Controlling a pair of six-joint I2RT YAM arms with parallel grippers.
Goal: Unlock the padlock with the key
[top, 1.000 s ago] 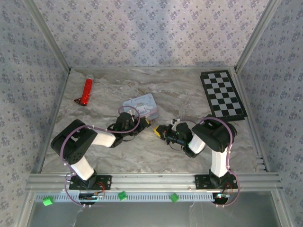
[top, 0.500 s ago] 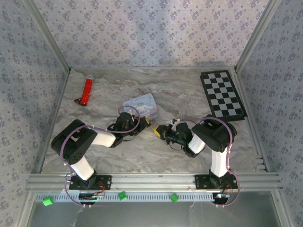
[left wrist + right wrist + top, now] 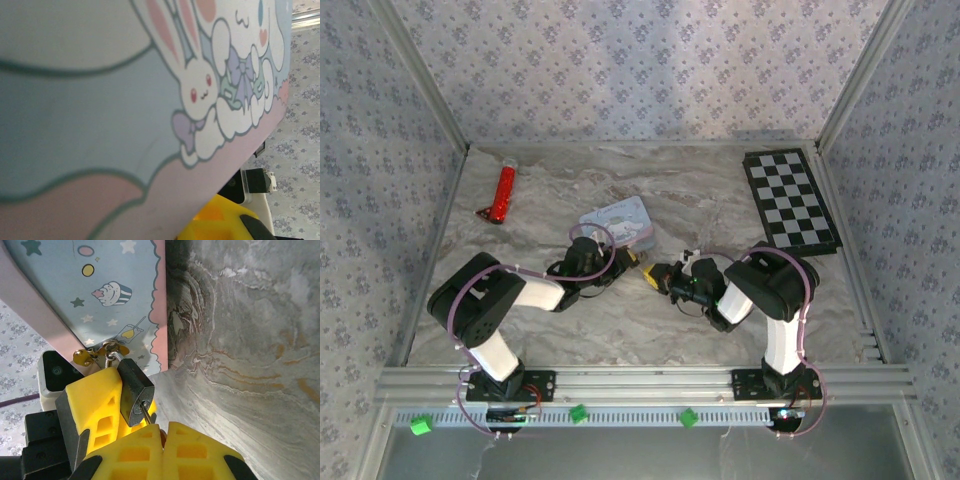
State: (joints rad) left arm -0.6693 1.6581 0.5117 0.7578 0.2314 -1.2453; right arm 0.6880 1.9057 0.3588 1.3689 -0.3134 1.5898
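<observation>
The padlock point(image 3: 134, 390) hangs by its thin shackle from the brass clasp point(image 3: 112, 348) at the edge of the tin point(image 3: 100, 280), just above the surface point(image 3: 240, 340), in the gap between the two arms near the middle of the table. Its dark body tilts, with the keyhole end turned down towards the right fingers point(image 3: 200, 450). The key point(image 3: 145, 413) shows as a thin silvery shaft that runs from the bottom of the body into the seam between those yellow fingers, which are pressed together on it. One of the left fingers point(image 3: 95, 405) lies flat against the padlock's side; its partner is hidden, so I cannot tell whether they are clamped. In the left wrist view the tin point(image 3: 100, 125), with its rabbit picture, lies close before the lens and a yellow fingertip point(image 3: 212, 227) shows below it. From above, the tin point(image 3: 617, 222) lies mid-surface just beyond the two wrists. A red tube point(image 3: 504, 193) lies far left and a chessboard point(image 3: 790, 200) far right.
</observation>
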